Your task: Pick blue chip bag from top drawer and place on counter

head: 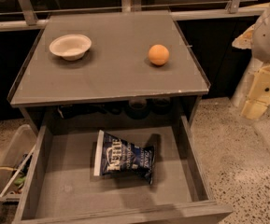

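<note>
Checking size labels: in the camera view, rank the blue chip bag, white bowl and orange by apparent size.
1. blue chip bag, though nearest the camera, in the top drawer.
2. white bowl.
3. orange.
The gripper is at the right edge, beside the counter.

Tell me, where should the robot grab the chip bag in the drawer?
Probably the puffy middle of the bag, coming straight down from above. The bag lies flat on the drawer floor, clear of the walls, and those walls block any sideways reach. Its white sealed edge looks too thin to catch. The gripper hangs off to the right, outside the drawer.
</note>
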